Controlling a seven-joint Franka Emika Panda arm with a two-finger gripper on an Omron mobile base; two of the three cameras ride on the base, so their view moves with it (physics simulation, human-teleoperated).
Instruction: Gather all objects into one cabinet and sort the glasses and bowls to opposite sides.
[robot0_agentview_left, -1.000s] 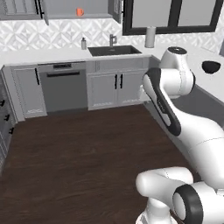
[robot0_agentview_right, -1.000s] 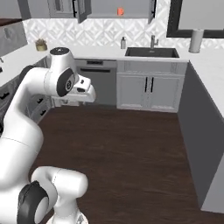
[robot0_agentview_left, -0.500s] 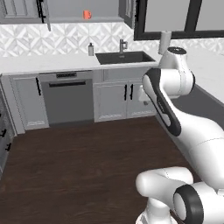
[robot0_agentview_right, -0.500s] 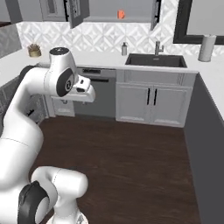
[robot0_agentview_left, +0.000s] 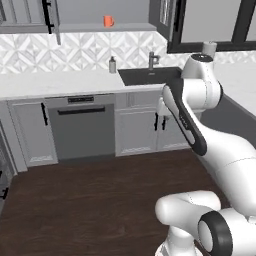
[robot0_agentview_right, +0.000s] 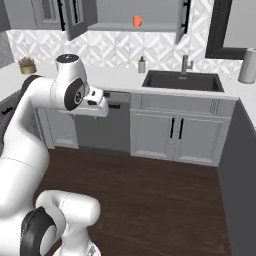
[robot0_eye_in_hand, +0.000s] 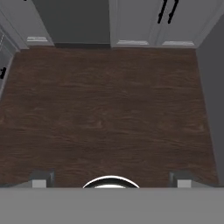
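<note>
Open shelf around the orange mug (robot0_agentview_left: 108, 21) is bare, so I can reach in from the front. Swung-out cabinet doors (robot0_agentview_right: 73, 17) flank it. Soap bottle (robot0_agentview_left: 113, 65) stands on the counter (robot0_agentview_left: 55, 82) below.

The gripper (robot0_eye_in_hand: 111, 179) points down at a dark wood floor (robot0_eye_in_hand: 109, 113), its fingertips (robot0_eye_in_hand: 41, 177) wide apart. On the far side stand pale cabinet doors (robot0_eye_in_hand: 162, 22) with black handles.

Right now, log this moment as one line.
pincer: open, empty, over floor | orange mug: on open wall cabinet shelf | soap dispenser: beside sink
</note>
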